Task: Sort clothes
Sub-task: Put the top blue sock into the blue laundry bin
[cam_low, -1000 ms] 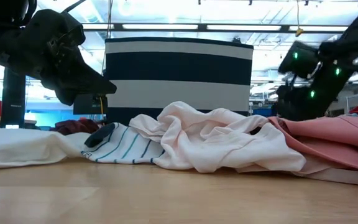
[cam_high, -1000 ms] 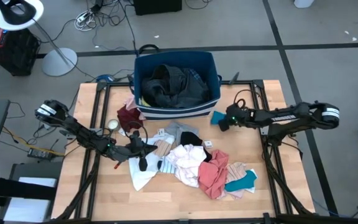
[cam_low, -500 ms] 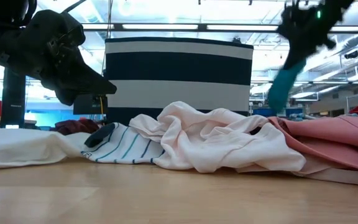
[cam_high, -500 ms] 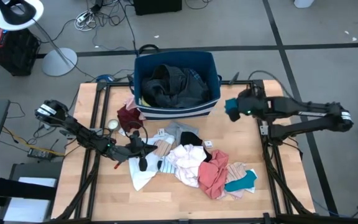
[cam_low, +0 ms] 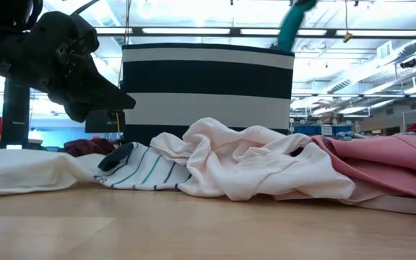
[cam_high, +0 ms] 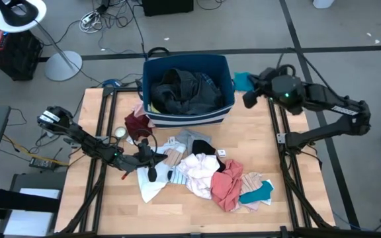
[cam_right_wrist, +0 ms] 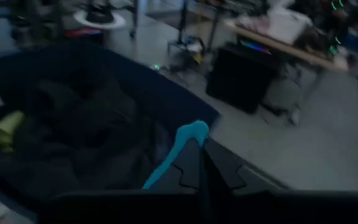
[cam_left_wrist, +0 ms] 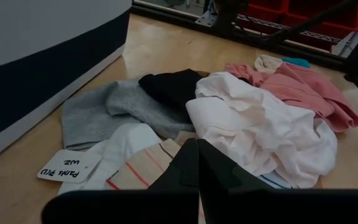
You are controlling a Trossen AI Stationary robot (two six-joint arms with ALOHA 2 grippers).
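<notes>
Dangling from the right pincer (cam_right_wrist: pixel 199 163), teal garment (cam_right_wrist: pixel 178 151) beside bin (cam_high: pixel 225 73).

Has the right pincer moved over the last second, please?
Yes. In the high view the right pincer, shut on a teal garment, has travelled from the table up toward the right rim of the navy bin.

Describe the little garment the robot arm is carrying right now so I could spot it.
Find the navy bin at the table's far edge. Just beside its right rim, the right gripper holds a small teal garment in the air. Unlike the teal piece lying in the pile, this one dangles clear of the table.
</notes>
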